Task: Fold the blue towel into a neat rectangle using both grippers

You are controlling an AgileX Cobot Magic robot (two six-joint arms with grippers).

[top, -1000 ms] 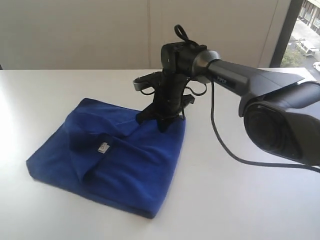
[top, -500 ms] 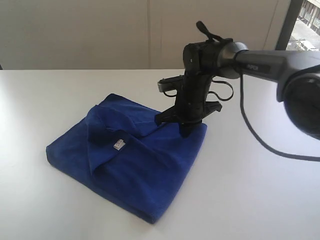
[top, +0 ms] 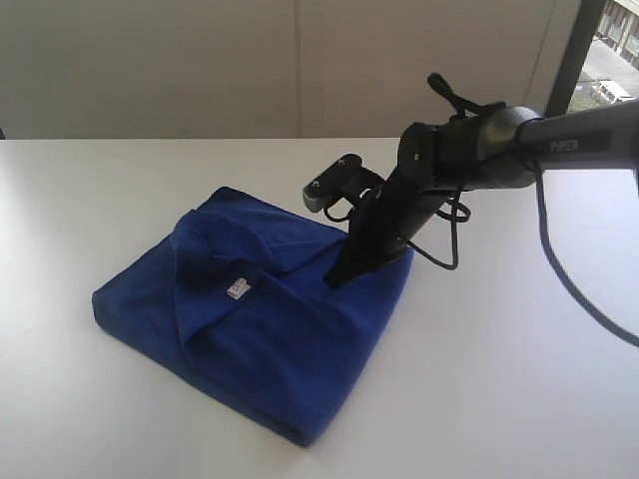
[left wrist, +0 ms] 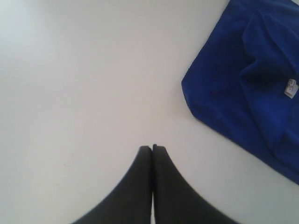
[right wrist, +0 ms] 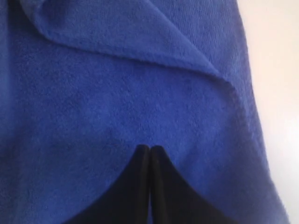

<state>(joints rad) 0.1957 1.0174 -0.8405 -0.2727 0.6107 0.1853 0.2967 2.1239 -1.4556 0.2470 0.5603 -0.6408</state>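
Note:
The blue towel (top: 270,319) lies folded in a rough rectangle on the white table, its white tag (top: 237,289) showing on top beside a loose flap. My right gripper (top: 334,279) is shut with nothing held, tips down on the towel's far right part; the right wrist view shows the closed tips (right wrist: 149,148) against blue cloth (right wrist: 107,107) under a folded edge. The left gripper (left wrist: 152,148) is shut and empty above bare table, with the towel (left wrist: 243,84) and its tag (left wrist: 290,88) off to one side. The left arm is out of the exterior view.
The white table (top: 499,379) stretches around the towel on all sides. A black cable (top: 574,289) hangs from the right arm over the table's right part. A wall and a window edge (top: 569,60) stand behind.
The right arm has tilted, bringing its shut tips toward the towel's middle. One second ago the towel sat further left and lower in view; since half a second ago it has not moved.

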